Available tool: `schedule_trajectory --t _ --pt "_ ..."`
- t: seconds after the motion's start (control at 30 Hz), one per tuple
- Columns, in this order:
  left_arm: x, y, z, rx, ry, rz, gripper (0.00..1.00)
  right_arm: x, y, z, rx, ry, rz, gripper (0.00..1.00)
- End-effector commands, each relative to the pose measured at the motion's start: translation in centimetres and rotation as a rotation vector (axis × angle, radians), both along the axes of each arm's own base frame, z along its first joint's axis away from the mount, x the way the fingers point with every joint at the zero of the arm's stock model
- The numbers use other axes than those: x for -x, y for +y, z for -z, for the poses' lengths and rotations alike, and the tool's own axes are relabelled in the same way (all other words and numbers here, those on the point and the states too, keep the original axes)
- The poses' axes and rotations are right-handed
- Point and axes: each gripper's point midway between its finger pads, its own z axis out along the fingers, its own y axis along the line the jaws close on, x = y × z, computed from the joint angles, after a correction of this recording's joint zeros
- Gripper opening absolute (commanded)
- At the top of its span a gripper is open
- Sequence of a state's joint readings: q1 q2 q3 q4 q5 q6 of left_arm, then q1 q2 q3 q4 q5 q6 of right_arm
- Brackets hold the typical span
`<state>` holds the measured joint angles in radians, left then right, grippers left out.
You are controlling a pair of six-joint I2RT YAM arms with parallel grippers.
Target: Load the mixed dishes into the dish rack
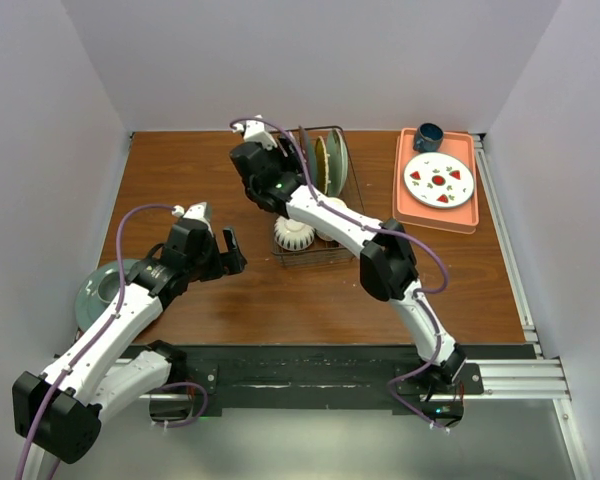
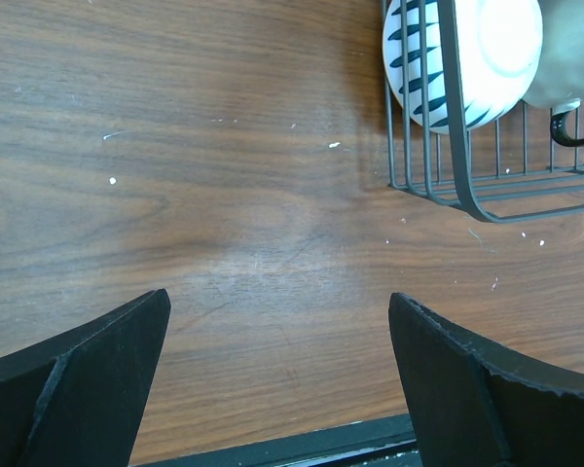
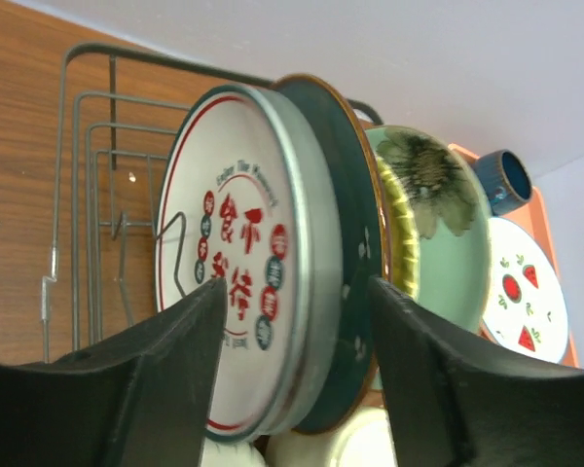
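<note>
Right claw (image 3: 297, 284) jaws stand partly spread, one finger on each side of two upright plates in the rack (image 3: 75, 243): a white plate (image 3: 238, 272) with red characters and a dark green plate (image 3: 355, 243). A pale green flowered plate (image 3: 438, 224) stands just behind them. A striped bowl (image 2: 419, 68) lies in the rack's near corner. Left claw (image 2: 279, 300) hangs wide open over the table (image 2: 224, 195) beside that corner.
</note>
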<state>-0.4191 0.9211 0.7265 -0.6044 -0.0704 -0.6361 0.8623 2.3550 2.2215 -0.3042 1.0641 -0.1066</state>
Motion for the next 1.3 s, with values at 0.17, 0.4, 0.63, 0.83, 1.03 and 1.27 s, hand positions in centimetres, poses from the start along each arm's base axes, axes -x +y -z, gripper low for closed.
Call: schedule_trajectory --t 0.17,0.4,0.63,0.83,1.03,1.27 --pt "-0.8 -0.3 -0.8 0.031 -0.034 -0.012 1.00 2.9 -2.8 -11.4 -0.222 -0.127 0.008 0.71" --pt "-0.8 -0.3 -0.9 0.031 -0.037 -0.010 1.00 4.0 -2.8 -12.9 -0.312 -0.116 -0.039 0.73" --pt "-0.8 -0.3 -0.9 0.032 -0.038 -0.007 1.00 5.3 -3.1 -13.9 -0.382 -0.098 -0.081 0.76" --pt "-0.8 -0.4 -1.1 0.034 -0.047 0.004 1.00 7.1 -3.7 -14.2 -0.430 -0.052 -0.126 0.79" --pt "-1.1 -0.7 -1.6 0.030 -0.080 0.040 1.00 10.7 -6.2 -14.6 -0.502 -0.003 -0.187 0.99" --pt "-1.8 -1.7 -3.7 0.042 -0.200 0.139 1.00 16.0 -12.3 -10.8 -0.498 0.040 -0.168 0.99"
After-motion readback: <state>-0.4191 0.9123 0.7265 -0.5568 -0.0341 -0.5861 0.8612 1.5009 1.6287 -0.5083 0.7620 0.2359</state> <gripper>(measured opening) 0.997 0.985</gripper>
